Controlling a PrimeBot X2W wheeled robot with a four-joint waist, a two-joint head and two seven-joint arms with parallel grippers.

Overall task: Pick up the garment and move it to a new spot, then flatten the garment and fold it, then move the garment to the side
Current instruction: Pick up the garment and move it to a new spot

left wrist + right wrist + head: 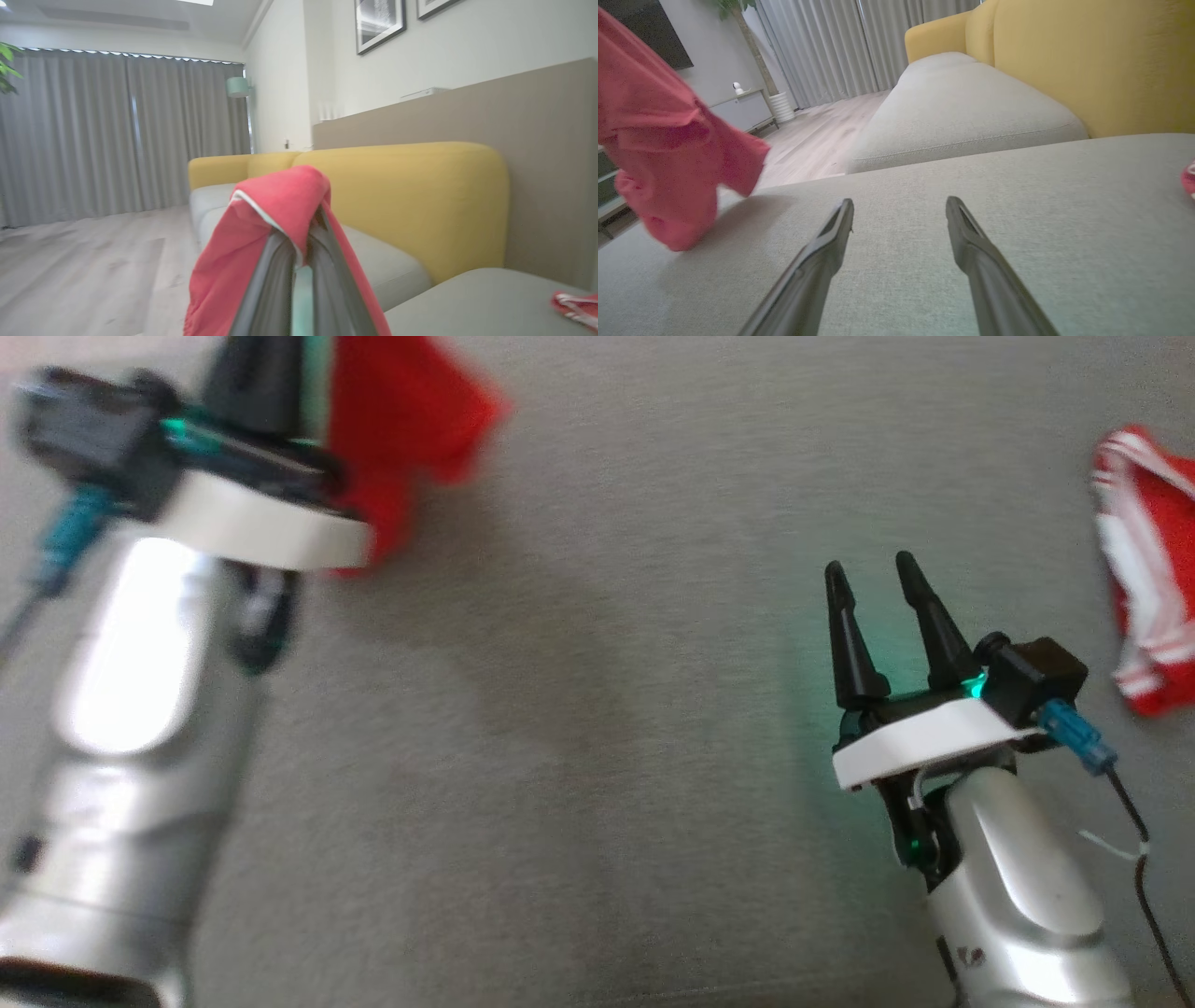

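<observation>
The garment is a red cloth with white trim, lifted off the grey cushion at the upper left of the head view. My left gripper is shut on it, blurred, with the cloth hanging beside its fingers. In the left wrist view the garment drapes over the closed fingers of the left gripper. From the right wrist camera the garment hangs at the left with its lowest fold near the cushion. My right gripper stands open and empty over the cushion at the lower right, its fingertips well apart.
A second crumpled cloth, red with white stripes, lies at the cushion's right edge, also visible as a red-and-white cloth. A yellow sofa back rises behind the seats. Wooden floor lies beyond the cushion's far edge.
</observation>
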